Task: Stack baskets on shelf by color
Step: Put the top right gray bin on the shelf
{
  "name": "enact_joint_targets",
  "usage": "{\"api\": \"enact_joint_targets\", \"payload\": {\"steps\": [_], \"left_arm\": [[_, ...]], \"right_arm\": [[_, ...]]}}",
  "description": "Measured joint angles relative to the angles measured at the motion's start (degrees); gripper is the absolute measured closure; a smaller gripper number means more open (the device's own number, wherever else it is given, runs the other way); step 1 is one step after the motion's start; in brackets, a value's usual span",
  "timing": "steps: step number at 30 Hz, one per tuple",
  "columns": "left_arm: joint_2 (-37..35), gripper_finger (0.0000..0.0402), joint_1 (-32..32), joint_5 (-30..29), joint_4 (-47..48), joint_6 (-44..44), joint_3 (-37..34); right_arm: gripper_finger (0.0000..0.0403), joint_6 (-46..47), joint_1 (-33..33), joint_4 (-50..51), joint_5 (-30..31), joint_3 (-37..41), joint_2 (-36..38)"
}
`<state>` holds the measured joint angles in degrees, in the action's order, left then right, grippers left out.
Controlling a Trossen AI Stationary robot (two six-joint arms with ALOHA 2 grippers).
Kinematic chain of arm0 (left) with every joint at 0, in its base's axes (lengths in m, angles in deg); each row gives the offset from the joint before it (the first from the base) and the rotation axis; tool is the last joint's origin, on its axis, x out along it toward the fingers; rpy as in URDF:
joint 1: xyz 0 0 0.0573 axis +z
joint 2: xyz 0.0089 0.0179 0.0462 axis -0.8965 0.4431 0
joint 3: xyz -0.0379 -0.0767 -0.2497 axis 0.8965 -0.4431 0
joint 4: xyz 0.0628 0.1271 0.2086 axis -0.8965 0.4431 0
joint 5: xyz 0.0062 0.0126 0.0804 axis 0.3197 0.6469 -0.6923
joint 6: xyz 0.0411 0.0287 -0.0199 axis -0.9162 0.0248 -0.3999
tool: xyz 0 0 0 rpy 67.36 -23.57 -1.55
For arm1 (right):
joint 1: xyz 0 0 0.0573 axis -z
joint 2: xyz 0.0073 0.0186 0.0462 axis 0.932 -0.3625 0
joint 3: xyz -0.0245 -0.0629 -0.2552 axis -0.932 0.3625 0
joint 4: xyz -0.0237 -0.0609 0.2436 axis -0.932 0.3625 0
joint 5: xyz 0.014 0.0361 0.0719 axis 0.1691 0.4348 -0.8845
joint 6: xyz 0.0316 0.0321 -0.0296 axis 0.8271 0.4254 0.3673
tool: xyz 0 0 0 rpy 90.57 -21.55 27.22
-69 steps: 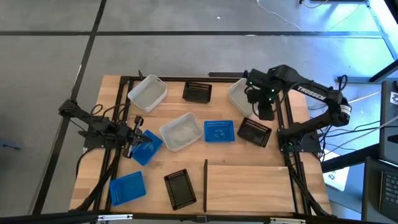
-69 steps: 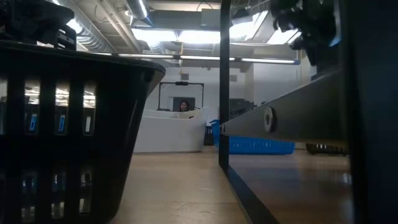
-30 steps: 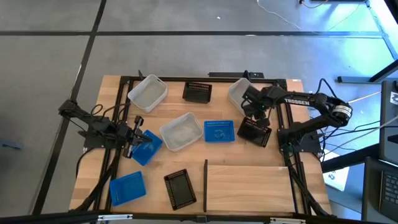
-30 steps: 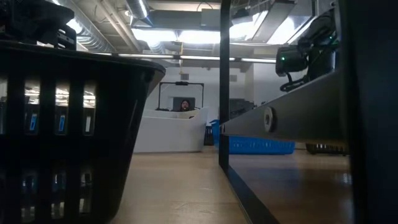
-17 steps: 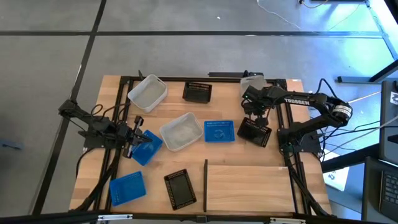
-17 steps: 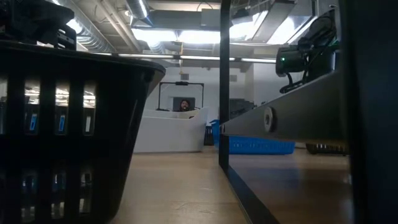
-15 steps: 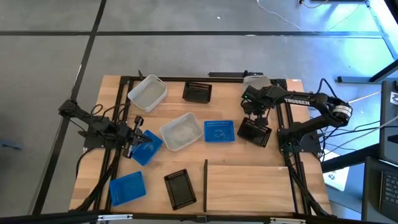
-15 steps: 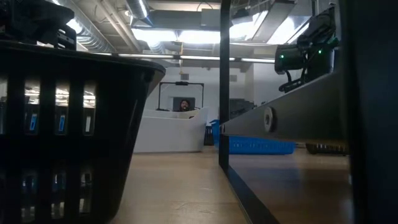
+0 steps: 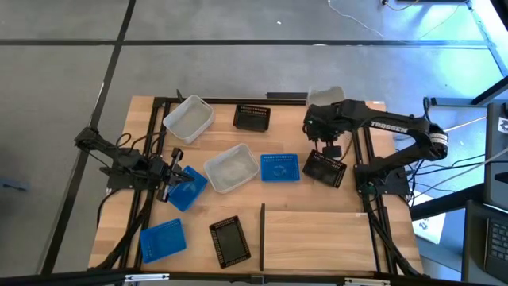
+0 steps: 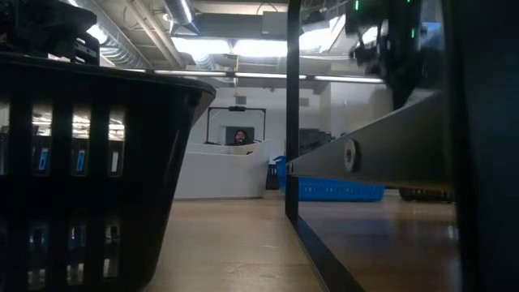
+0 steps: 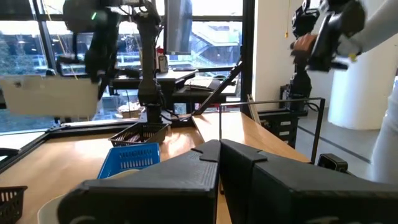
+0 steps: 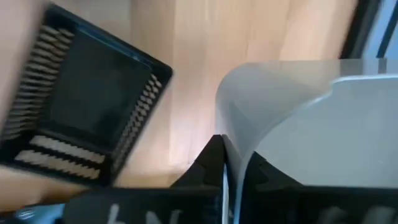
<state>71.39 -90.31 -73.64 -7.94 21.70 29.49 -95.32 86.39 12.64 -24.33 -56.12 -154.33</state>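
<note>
Right gripper (image 12: pixel 225 163) clamped on white basket (image 12: pixel 311 118) rim — lifted above black basket (image 12: pixel 81 106); left gripper (image 9: pixel 171 176) closed.

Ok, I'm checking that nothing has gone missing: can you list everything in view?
white baskets: three, translucent white; back left, mid-table, one lifted at back right
blue baskets: three, blue; mid-table, by the left gripper, front left
black baskets: three, black; back middle, right, front, beside the shelf's bar
shelf: one, pale wood, front right
table: one, wood, black frame
people: two; one in the room beyond, one close by at the table's front
left gripper: shut, by a blue basket
right gripper: shut on the lifted white basket
</note>
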Motion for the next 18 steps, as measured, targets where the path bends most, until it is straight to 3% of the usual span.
{"api": "enact_joint_targets", "payload": {"steps": [5,10,18], "left_arm": [[-0.01,0.0401,0.0,0.0,-0.01,0.0,0.01],[-0.01,0.0401,0.0,0.0,-0.01,0.0,0.01],[-0.01,0.0401,0.0,0.0,-0.01,0.0,-0.01]], "right_arm": [[0.0403,9.3,-9.09,9.17,-1.06,-10.47,0.02],[0.0403,17.23,-18.45,11.85,-8.06,-18.13,0.04],[0.0403,31.89,-34.17,11.53,-17.32,-22.96,0.06]]}}
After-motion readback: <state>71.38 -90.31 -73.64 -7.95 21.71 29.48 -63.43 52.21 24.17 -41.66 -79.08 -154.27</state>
